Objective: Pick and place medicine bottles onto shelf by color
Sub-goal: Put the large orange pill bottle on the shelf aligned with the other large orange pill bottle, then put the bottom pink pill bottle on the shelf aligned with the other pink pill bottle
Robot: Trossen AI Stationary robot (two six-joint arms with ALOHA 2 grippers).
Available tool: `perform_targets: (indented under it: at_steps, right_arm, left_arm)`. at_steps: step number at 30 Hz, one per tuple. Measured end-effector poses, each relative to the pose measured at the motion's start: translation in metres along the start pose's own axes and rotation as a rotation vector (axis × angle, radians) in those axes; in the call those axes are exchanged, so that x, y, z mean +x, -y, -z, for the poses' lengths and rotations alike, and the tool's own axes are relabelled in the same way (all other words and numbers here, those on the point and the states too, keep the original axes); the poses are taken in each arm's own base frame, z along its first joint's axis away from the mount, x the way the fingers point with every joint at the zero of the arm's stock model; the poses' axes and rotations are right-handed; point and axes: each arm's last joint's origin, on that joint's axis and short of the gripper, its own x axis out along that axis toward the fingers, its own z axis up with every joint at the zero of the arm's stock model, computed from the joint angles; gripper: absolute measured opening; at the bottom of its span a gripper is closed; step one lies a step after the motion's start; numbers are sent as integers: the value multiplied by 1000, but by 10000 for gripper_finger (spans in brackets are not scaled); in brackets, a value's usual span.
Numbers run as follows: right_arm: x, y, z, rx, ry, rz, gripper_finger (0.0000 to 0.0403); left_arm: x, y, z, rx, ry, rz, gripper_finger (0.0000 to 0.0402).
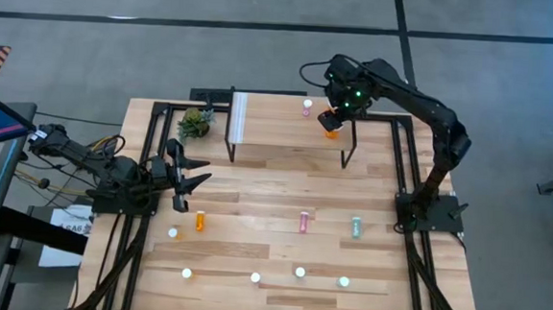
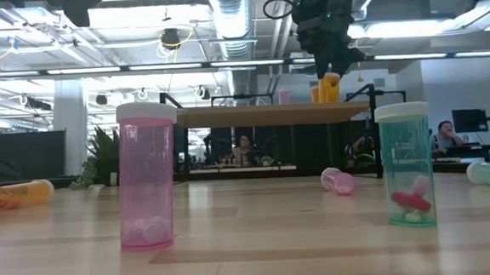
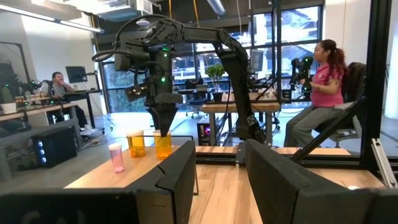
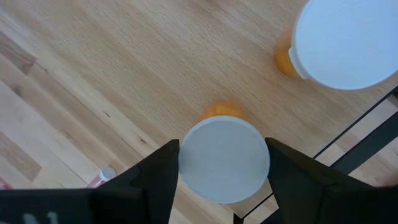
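Note:
On the shelf (image 1: 278, 126), two orange medicine bottles stand near its right end, upright on their bases, next to a pink one (image 3: 115, 157). My right gripper (image 4: 224, 163) hangs over that end, pointing down, shut on the nearer orange bottle (image 3: 163, 145). The other orange bottle (image 4: 345, 40) stands free beside it. My left gripper (image 3: 217, 180) waits open at the table's left edge, touching nothing. More bottles stand or lie on the table's near half. My right gripper has the orange bottle's white cap (image 4: 224, 155) between its two fingers, one on each side of the cap's rim. The fingers come from above, pointing down. The bottle stands upright with its base on the shelf top.
A pink bottle (image 2: 147, 173) and a teal one (image 2: 407, 163) stand on the table's near half. An orange (image 1: 199, 221), a pink (image 1: 303, 221) and a teal bottle (image 1: 356, 226) lie mid-table. A small plant (image 1: 195, 123) sits left of the shelf. People sit beyond the table.

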Motion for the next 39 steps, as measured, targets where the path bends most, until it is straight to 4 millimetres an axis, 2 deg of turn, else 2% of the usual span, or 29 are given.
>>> perform_targets:
  at_steps: [16,20,23,27,30,32,35,39]
  right_arm:
    - [1,1,4,-20,-45,12,338]
    - [-11,1,7,-30,-68,16,348]
    - [-28,-1,13,-20,-57,14,350]
    - [-62,-13,36,-42,72,29,346]
    - [-83,-30,63,-87,247,80,342]
    - [-92,-40,83,-120,367,53,342]
    - [-93,-56,111,-191,531,-32,342]
    - [-76,-66,139,-281,651,-117,341]
  left_arm:
    - [0,0,0,0,0,0,129]
    - [0,0,0,2,0,0,129]
    - [0,0,0,7,0,0,129]
    - [0,0,0,7,0,0,129]
    - [0,0,0,9,2,-2,129]
    - [0,-1,-2,7,14,-11,129]
    - [1,-2,-2,5,19,-22,129]
    - [2,-5,-3,-31,34,-48,129]
